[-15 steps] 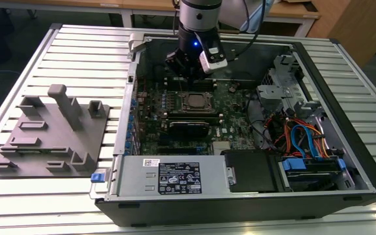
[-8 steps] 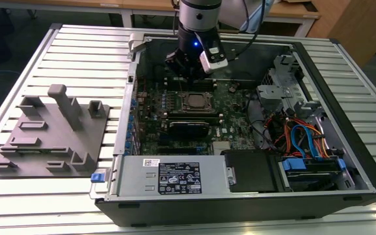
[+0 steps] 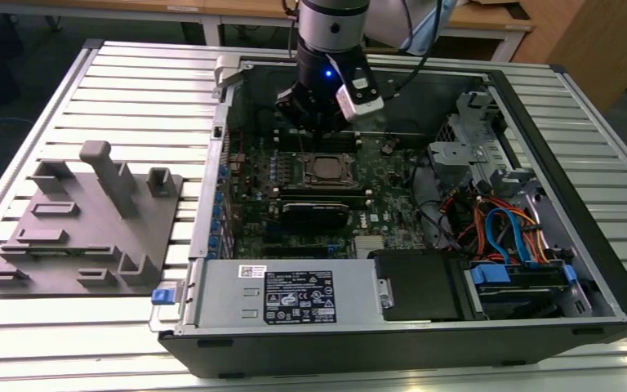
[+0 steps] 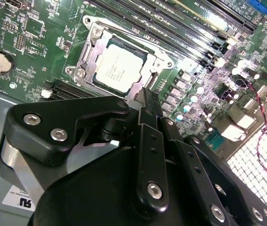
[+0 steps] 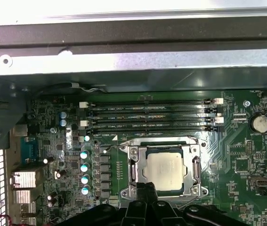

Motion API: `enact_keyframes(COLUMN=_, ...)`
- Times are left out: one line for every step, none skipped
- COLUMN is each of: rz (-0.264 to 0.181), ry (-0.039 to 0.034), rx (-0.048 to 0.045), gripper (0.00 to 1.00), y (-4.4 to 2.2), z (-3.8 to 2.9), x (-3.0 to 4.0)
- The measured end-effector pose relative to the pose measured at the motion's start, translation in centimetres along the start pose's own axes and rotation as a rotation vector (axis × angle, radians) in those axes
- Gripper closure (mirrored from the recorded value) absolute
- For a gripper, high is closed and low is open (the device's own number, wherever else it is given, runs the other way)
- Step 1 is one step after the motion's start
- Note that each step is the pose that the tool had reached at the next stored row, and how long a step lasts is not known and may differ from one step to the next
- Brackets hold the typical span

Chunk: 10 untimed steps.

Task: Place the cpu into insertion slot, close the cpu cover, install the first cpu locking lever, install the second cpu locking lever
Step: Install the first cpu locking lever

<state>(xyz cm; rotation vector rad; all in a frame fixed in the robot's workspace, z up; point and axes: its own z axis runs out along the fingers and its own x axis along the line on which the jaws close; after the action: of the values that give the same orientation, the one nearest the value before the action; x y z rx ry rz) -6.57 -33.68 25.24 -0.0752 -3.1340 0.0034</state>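
On a slatted metal bench [image 3: 95, 73], an open black computer case [image 3: 607, 269], green motherboard [image 3: 251, 192] face up inside. Down into it from the far side, a silver-and-black robot arm [image 3: 330, 33], cut off above. At its end a black hand [image 5: 147, 189], hanging over the middle of the board and, in the exterior view, clear of the parts below. Fingers pressed together into one narrow tip in both wrist views, nothing seen between them. In the exterior view, tips lost against the dark far part of the board.

Under the hand, a small flat square chip with a silvery-grey metal top, the cpu [image 5: 164, 167], lying level in the small square dark insertion slot [image 4: 78, 70] with its silvery border. Slot itself almost wholly hidden beneath the chip. Lying flat around the chip's edges, the thin silvery cpu cover [image 5: 134, 169], its square cut-out leaving the metal top bare. Along the cover's far side, a thin wire-like locking lever [image 5: 159, 140]; cannot tell whether hooked down. Near edge of the socket blocked by the hand in the first wrist view.

Just beyond the socket on the far side, four long black memory slots [image 5: 152, 117]. On the bench at the exterior view's left, close beside the case, a grey moulded fixture [image 3: 85, 220].
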Motion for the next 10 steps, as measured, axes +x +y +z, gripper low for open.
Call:
enact_keyframes(rz=0.0, ry=-0.0002, rx=-0.0002, gripper=0.9, y=0.0, z=0.01, x=0.04)
enact_keyframes(rz=0.0, ry=-0.001, rx=-0.0001, gripper=0.9, y=-0.01, z=0.0, x=0.17)
enact_keyframes(rz=0.0, ry=-0.0025, rx=-0.0002, gripper=0.9, y=-0.02, z=0.01, x=0.44)
enact_keyframes(rz=0.0, ry=-0.005, rx=-0.0003, gripper=0.9, y=-0.04, z=0.01, x=0.82)
enact_keyframes(rz=0.0, ry=-0.0073, rx=-0.0003, gripper=0.9, y=-0.06, z=0.01, x=1.18)
enact_keyframes(rz=0.0, ry=-0.0101, rx=-0.0005, gripper=0.9, y=-0.08, z=0.01, x=1.57)
enact_keyframes(rz=0.0, ry=-0.0125, rx=-0.0006, gripper=0.9, y=-0.09, z=0.01, x=1.91)
enact_keyframes(rz=0.0, ry=-0.0142, rx=-0.0006, gripper=0.9, y=-0.1, z=0.01, x=2.16)
enact_keyframes(rz=0.0, ry=-0.0168, rx=-0.0014, gripper=0.9, y=-0.11, z=0.02, x=2.35)
enact_keyframes(rz=0.0, ry=-0.0217, rx=-0.0022, gripper=0.9, y=-0.12, z=0.02, x=2.56)
